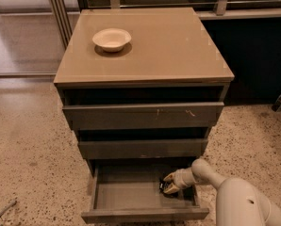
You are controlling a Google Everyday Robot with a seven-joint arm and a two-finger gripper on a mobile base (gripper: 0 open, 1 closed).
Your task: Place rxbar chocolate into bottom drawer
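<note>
The bottom drawer (131, 192) of the grey-brown cabinet is pulled open. My gripper (167, 186) reaches down into its right side from the white arm at the lower right. A small black bar, the rxbar chocolate (167, 189), sits at the fingertips, low in the drawer near its floor. I cannot see whether it rests on the floor or hangs in the grip. The drawer's left and middle floor is bare.
A white bowl (111, 38) stands on the cabinet top (178, 46) at the back left. The two upper drawers (143, 114) are shut or nearly so. My white arm (239, 201) fills the lower right corner. Speckled floor surrounds the cabinet.
</note>
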